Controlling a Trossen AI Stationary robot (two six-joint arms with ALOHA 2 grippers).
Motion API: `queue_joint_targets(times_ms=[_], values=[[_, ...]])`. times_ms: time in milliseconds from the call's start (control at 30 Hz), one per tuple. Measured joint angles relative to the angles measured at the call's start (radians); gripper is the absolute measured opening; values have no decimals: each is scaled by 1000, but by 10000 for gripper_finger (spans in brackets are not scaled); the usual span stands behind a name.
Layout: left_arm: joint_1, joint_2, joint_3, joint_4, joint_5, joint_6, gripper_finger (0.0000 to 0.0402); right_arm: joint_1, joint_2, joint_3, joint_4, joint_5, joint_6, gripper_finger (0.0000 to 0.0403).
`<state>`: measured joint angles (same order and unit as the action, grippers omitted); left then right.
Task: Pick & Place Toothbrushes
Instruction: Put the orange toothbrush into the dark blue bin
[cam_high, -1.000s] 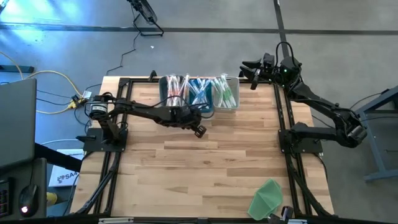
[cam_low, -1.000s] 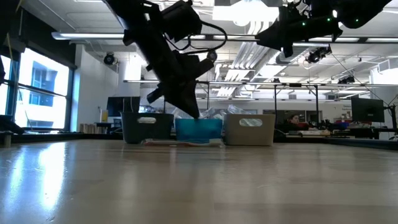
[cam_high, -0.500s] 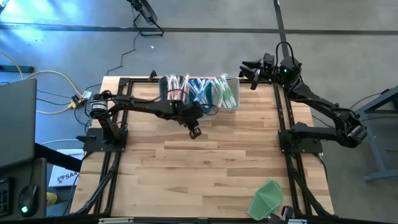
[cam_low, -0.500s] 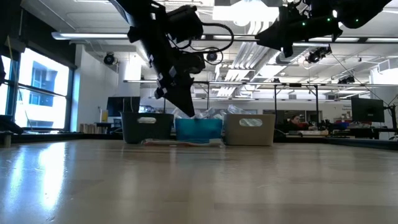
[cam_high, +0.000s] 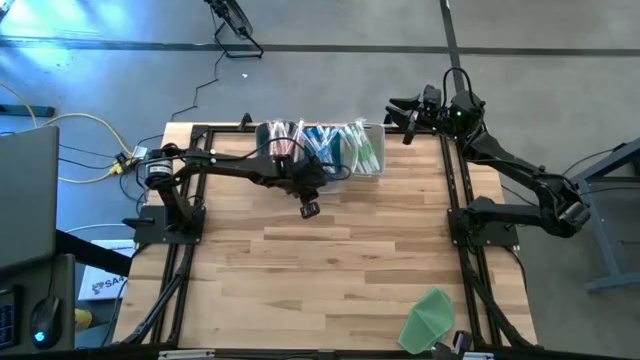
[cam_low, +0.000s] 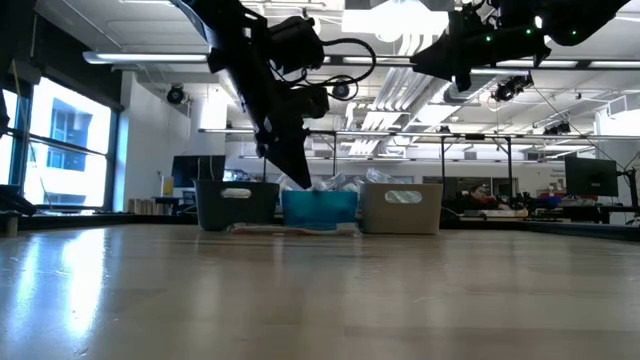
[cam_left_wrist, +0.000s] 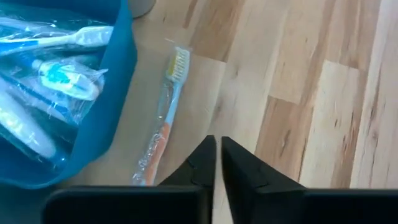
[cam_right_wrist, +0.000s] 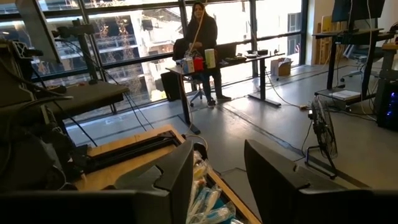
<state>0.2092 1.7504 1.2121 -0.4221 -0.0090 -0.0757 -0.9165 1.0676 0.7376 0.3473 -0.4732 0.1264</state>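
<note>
Three bins stand in a row at the table's far edge: a dark bin (cam_high: 279, 146) with pink toothbrushes, a blue bin (cam_high: 322, 150) with blue ones, and a pale bin (cam_high: 364, 148) with green ones. One wrapped toothbrush (cam_left_wrist: 163, 118), orange and light blue, lies flat on the table beside the blue bin's wall (cam_left_wrist: 102, 118). My left gripper (cam_high: 310, 208) hovers above the table just in front of the blue bin, slanting down. Its fingers (cam_left_wrist: 217, 163) are shut to a thin slit with nothing between them. My right gripper (cam_high: 402, 116) waits raised beyond the far right corner, open and empty (cam_right_wrist: 214, 171).
A flat green sheet (cam_high: 428, 318) lies at the near right corner. Black frame rails (cam_high: 462, 200) run along the table's left and right sides. Bare wood (cam_high: 330, 270) fills the middle and near part. A person (cam_right_wrist: 200, 31) stands far off in the room.
My left gripper has shifted a little toward the table's left edge in front of the blue bin and has rolled about its own line. It stays above the table. My right arm has kept still.
</note>
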Motion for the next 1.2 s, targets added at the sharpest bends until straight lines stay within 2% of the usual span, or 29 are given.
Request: queue_joint_targets(times_ms=[167,333,700,900,1200], values=[[0,0,0,-5,-87,3,81,0,0,0,0,3,0,136],[1,0,-3,-59,-98,15,128,0,0,0,0,3,0,136],[1,2,-76,-76,-129,-11,134,0,0,0,0,3,0,136],[48,2,-102,-80,-129,-58,134,0,0,0,-1,3,0,136],[95,2,-104,-67,-92,-34,134,0,0,0,-1,3,0,136]])
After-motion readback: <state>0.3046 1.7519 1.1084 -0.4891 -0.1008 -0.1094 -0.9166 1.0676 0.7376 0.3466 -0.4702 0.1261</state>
